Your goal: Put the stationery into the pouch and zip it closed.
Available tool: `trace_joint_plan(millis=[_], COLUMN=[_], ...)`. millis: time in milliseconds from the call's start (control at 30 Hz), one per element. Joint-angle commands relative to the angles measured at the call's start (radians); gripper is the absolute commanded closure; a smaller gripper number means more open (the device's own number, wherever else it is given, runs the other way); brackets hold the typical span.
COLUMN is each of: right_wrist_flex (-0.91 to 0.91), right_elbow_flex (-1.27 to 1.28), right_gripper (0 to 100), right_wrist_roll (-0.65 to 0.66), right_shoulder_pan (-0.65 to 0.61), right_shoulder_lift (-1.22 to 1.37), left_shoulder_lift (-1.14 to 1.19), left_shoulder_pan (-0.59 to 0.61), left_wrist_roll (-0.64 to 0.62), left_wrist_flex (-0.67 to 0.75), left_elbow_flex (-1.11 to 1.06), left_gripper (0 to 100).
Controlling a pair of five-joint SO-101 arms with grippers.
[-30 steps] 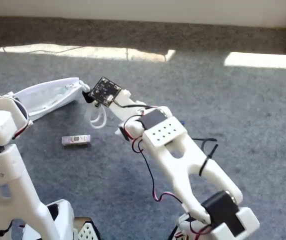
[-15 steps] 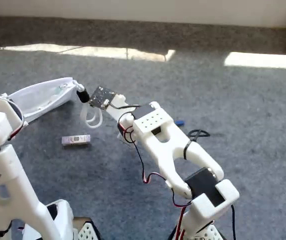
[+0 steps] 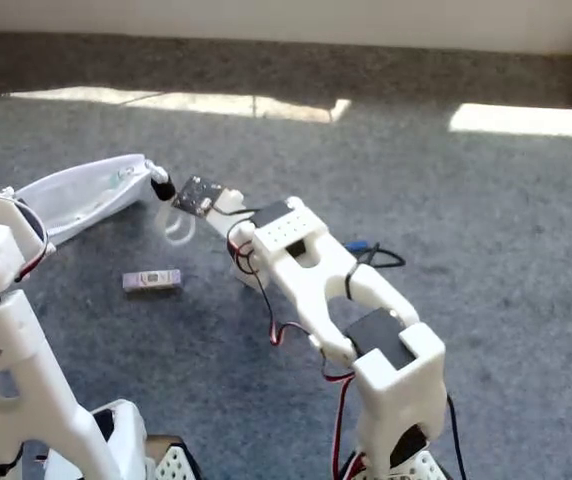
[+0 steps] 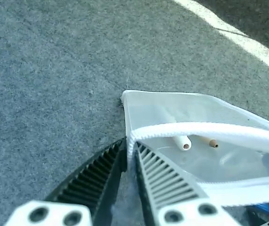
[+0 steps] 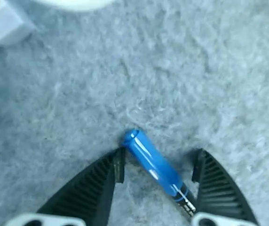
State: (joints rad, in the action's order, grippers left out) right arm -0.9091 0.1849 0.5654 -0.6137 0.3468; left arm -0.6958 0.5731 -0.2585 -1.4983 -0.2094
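Right wrist view: right end effector [image 5: 159, 164] gapes around a blue pen [image 5: 146, 153].

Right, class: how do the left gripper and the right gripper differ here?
The left gripper is shut on the edge of the pouch; the right gripper is open. The left gripper clamps its load, while the right gripper only straddles a blue pen lying on the grey surface. Both have black ribbed fingers.

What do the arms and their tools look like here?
The left arm and right arm are white plastic with hole-dotted plates, black motors and loose red and black cables. The left tool and right tool have black ridged fingers.
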Motion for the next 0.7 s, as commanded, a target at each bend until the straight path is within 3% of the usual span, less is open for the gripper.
trace_joint_plan(millis=[0,200,467,667], right_wrist_flex=[-0.007,-0.008,-0.013,-0.122], right_elbow_flex=[-0.053,-0.053,-0.053,-0.050], right_gripper=[87.2,99.1,99.4,99.4], right_wrist_roll=[0.012,0.012,0.011,0.005], right_shoulder_pan=[0.013,0.013,0.025,0.050], right_shoulder_lift=[0.002,0.010,-0.012,-0.177], left_shoulder_lift=[-0.004,-0.004,-0.004,-0.004], left_shoulder_pan=[0.021,0.021,0.021,0.015], left_wrist_roll=[0.006,0.008,0.008,0.006], left_wrist_flex=[0.009,0.009,0.009,0.009], left_elbow_flex=[0.001,0.001,0.001,0.001], left_gripper=[99,99,99,99])
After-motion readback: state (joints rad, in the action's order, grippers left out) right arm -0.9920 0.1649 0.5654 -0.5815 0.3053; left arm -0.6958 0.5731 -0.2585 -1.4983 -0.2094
